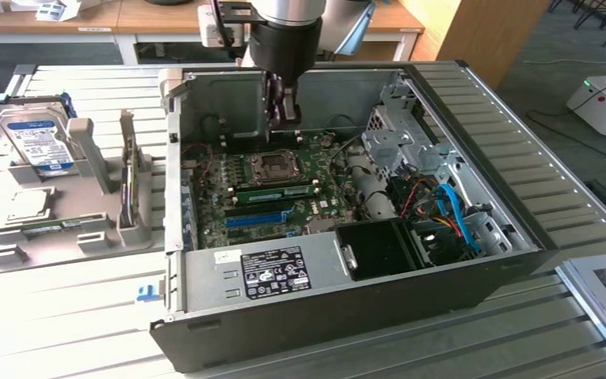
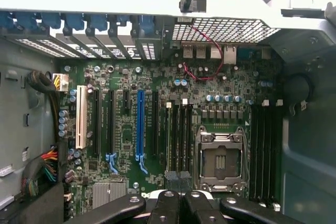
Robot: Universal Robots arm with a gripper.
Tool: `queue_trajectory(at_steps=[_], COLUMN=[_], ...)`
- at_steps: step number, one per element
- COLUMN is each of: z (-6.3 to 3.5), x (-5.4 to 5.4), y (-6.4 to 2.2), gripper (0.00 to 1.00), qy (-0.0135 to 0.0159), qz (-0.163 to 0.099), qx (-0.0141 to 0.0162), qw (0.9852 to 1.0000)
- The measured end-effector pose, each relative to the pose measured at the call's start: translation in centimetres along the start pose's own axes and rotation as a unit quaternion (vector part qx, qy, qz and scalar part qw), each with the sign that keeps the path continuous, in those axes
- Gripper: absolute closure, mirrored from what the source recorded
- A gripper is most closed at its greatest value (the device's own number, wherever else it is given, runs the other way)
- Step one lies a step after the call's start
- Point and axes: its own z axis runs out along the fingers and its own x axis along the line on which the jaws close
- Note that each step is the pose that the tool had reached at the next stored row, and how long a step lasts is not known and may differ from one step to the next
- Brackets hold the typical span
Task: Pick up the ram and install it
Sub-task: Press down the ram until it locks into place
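The ram (image 1: 274, 190), a slim green stick with dark chips, sits along the memory slots of the motherboard (image 1: 230, 178) inside the open computer case (image 1: 324, 316), between the processor socket (image 1: 272, 165) and the blue slot (image 1: 255, 219). My gripper (image 1: 282, 117) hangs above the board near the case's back wall, well clear of the ram, shut with nothing between its fingers. In the wrist view the gripper (image 2: 178, 205) looks straight down on the board, with the dark memory slots (image 2: 178, 135) beside the blue slot (image 2: 140, 124) and the processor socket (image 2: 219, 162).
A grey fixture (image 1: 66, 237) on the exterior view's left holds a hard drive (image 1: 35, 140) and an upright expansion card (image 1: 129, 185). The power supply (image 1: 271, 272), drive cage (image 1: 398, 130) and loose cables (image 1: 440, 209) crowd the case. The table is slatted.
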Motion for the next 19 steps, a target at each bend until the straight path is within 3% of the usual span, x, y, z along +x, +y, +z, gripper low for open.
queue_trajectory(at_steps=[19], z=[-0.02], x=[0.0], y=[-1.21], gripper=[0.9], qy=[0.0], qz=[0.0], qx=[0.0], qw=[1.0])
